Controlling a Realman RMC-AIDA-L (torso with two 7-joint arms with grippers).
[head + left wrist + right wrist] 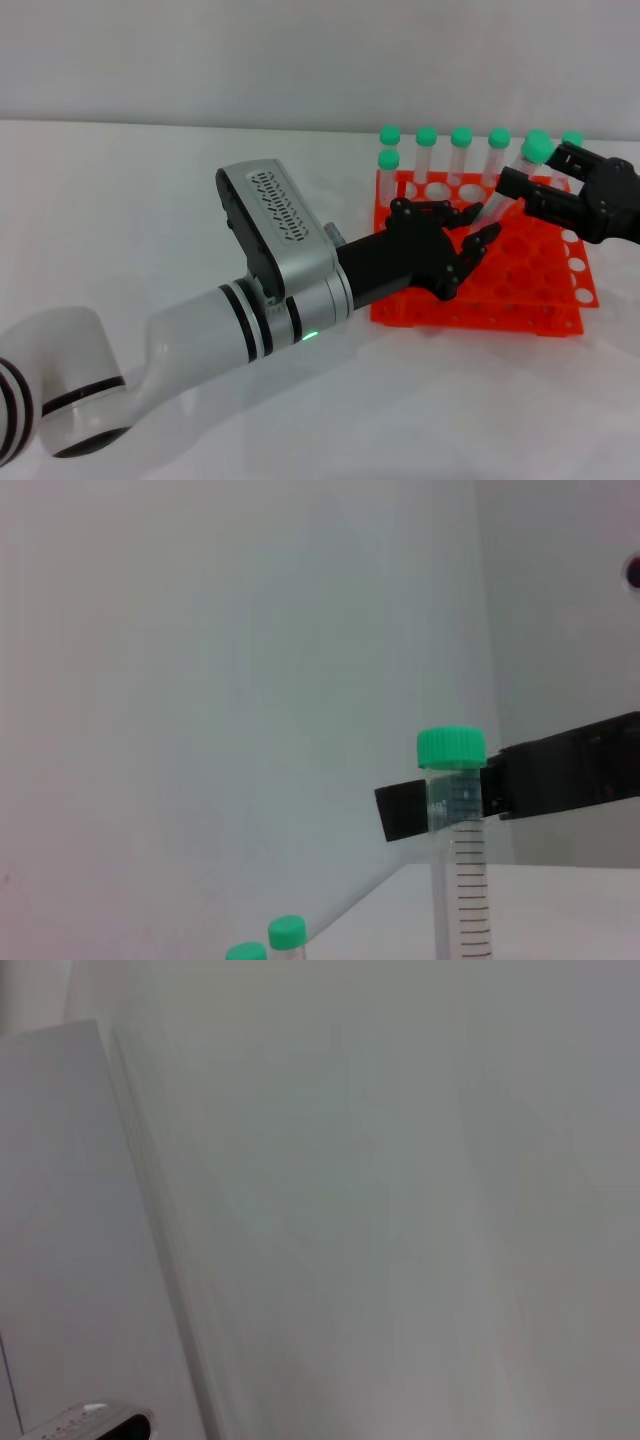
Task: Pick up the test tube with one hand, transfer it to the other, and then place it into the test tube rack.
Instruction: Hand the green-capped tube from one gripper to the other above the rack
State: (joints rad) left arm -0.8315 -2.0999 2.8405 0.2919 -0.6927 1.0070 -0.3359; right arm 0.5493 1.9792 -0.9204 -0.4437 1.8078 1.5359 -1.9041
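Note:
My right gripper (527, 186) is open by the test tube (538, 148) just below its green cap, the tube tilted above the back of the orange rack (560, 292). My left gripper (462, 235) is over the rack, its fingers (484, 243) closed on the tube's lower end. In the left wrist view the tube (456, 820) stands upright, in front of a black finger (565, 776) of the right gripper. Several other green-capped tubes (461, 137) stand in the rack's back row.
The rack sits right of centre on a white table (150, 180) before a white wall. Two more tube caps (287, 931) show low in the left wrist view. The right wrist view shows only wall, table and a grey part (90, 1423).

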